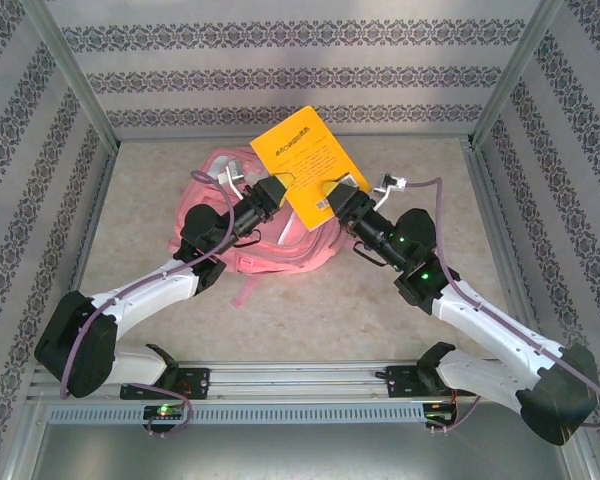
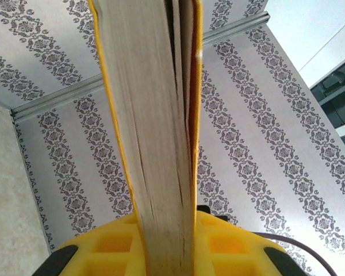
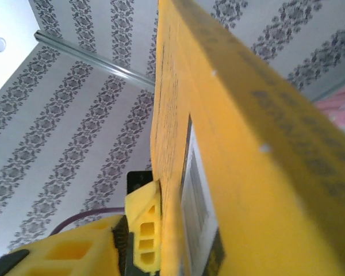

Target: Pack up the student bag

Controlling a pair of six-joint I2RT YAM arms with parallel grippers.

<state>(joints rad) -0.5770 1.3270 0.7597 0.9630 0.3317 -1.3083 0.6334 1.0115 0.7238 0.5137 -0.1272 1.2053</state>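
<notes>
Above the student bag [image 1: 270, 255], left gripper [image 1: 282, 191] clamps the yellow book [image 1: 308, 160]; right gripper [image 1: 332, 197] at its corner, grip unclear.

blocked: yellow book [image 1: 308, 165] over student bag [image 1: 290, 245] | free: near table [image 1: 320, 310]

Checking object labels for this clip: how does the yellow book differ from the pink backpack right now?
The yellow book is flat and stiff; the pink backpack is soft and crumpled. The book is up off the table, clamped in the left gripper; the backpack lies slumped on it. The backpack spreads wider than the book. Both are near the table's middle.
</notes>
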